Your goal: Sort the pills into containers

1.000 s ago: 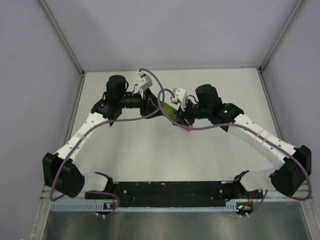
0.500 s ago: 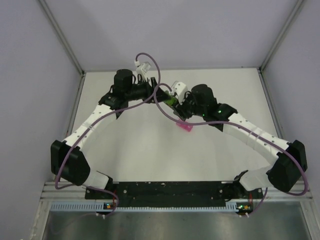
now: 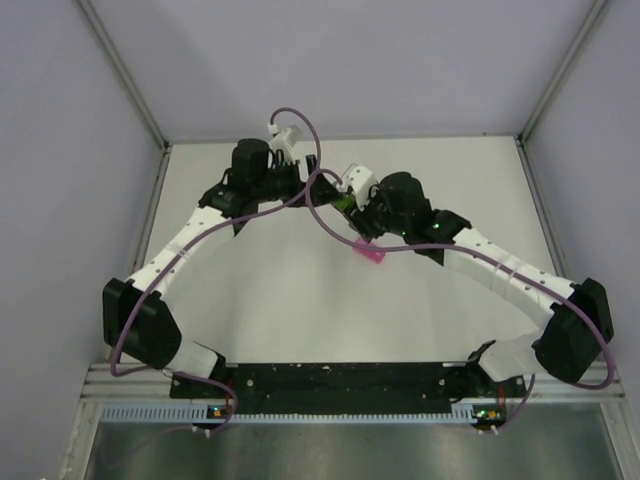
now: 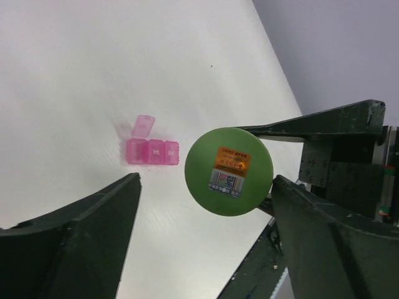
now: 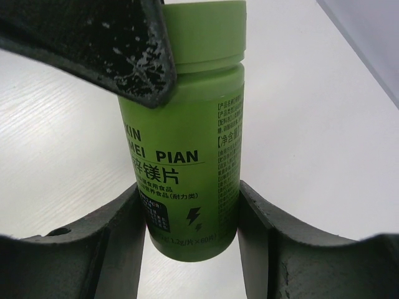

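Note:
My right gripper [image 5: 190,190] is shut on the green pill bottle [image 5: 187,143] and holds its lower body above the table, cap pointing away. In the top view the bottle [image 3: 342,203] sits between the two wrists. My left gripper [image 4: 206,182] is wide open around the bottle's round, stickered cap end [image 4: 228,171]. One of its fingers [image 5: 118,50] lies beside the cap. The pink pill box [image 4: 152,151] lies on the table below, one lid [image 4: 143,126] flipped up. It also shows in the top view [image 3: 369,253], just in front of the right gripper [image 3: 352,215].
The white table [image 3: 300,290] is walled by grey panels at the left, right and back. Purple cables [image 3: 315,205] loop over both wrists near the bottle. The arms' black base rail [image 3: 340,380] runs along the near edge.
The left arm has swung farther back, bringing its open gripper up to the bottle's cap. The right arm has shifted the bottle slightly back, which uncovered more of the pink box.

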Controlling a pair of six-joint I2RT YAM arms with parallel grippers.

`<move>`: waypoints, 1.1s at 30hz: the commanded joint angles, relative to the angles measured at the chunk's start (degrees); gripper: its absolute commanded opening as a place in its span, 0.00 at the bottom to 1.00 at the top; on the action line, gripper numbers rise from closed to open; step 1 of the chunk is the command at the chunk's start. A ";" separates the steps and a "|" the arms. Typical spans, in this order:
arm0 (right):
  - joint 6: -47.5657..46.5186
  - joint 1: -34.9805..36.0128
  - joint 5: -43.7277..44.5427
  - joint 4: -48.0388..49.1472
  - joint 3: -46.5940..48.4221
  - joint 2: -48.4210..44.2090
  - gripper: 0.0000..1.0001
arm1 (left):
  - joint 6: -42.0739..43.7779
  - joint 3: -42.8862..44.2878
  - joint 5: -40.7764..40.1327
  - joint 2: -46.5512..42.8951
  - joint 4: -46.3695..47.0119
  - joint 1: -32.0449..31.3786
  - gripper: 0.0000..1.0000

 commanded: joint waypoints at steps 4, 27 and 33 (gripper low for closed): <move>-0.43 -0.51 -5.08 2.76 -1.19 -5.13 0.00 | 11.24 -1.20 3.61 -5.08 2.57 0.34 0.99; -6.23 -3.42 -33.83 -8.76 2.41 -6.10 0.00 | 61.18 -2.25 37.11 -9.56 -11.14 3.95 0.99; -5.97 -3.42 -33.92 -8.58 2.76 -5.57 0.00 | 60.65 -3.48 37.11 -9.39 -10.09 3.24 0.91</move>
